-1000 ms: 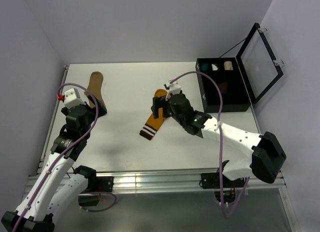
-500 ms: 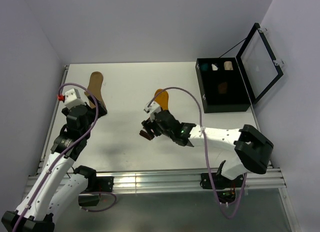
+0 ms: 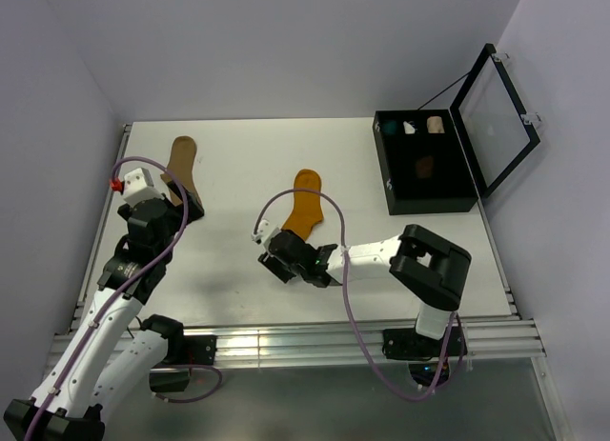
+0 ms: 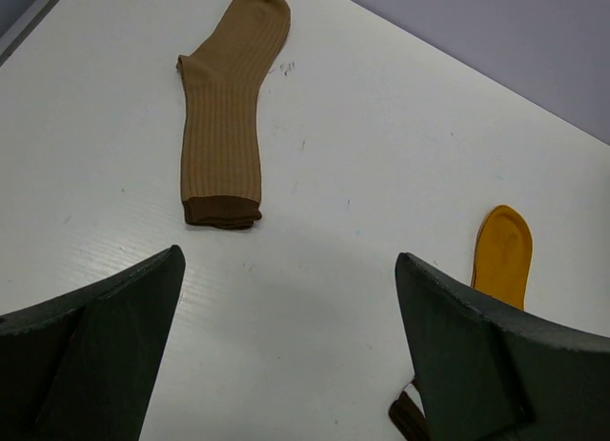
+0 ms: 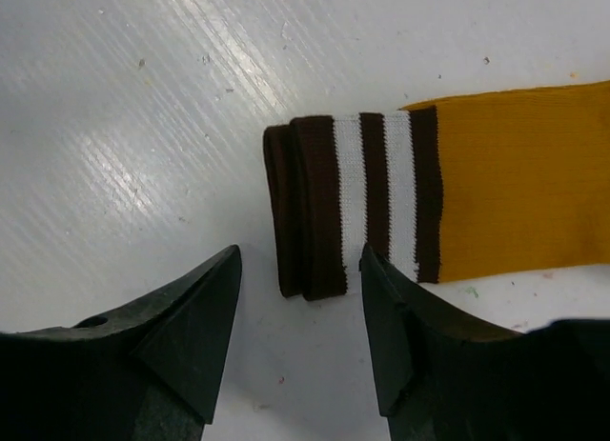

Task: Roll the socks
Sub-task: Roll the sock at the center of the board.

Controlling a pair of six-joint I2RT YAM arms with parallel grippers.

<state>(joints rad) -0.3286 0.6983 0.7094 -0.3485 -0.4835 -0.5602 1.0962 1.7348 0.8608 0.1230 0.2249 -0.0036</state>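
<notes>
- Fingers spread, our right gripper (image 5: pixel 300 270) straddles the brown, white-striped cuff (image 5: pixel 324 212) of the mustard-orange fabric sock (image 5: pixel 515 184) (flat, mid-table).
- Our left gripper (image 4: pixel 286 270) hangs open near the tan ribbed sock (image 4: pixel 224 117).

The left gripper (image 4: pixel 288 260) stands spread above the table (image 4: pixel 381 146); tan sock (image 4: pixel 224 127) at eleven o'clock, mustard sock (image 4: pixel 503 255) at four, cuff partly hidden.

We see a mustard-orange sock (image 5: pixel 515 174) with a dark brown cuff crossed by two white stripes. At the far left, a ribbed tan sock (image 4: pixel 224 117) ends in a plain dark brown band. The table (image 3: pixel 238 165) is white. The far-right case (image 3: pixel 429 201) is black and holds a teal bundle (image 3: pixel 389 128), a white bundle (image 3: pixel 409 128) and a cream bundle (image 3: pixel 436 124).
</notes>
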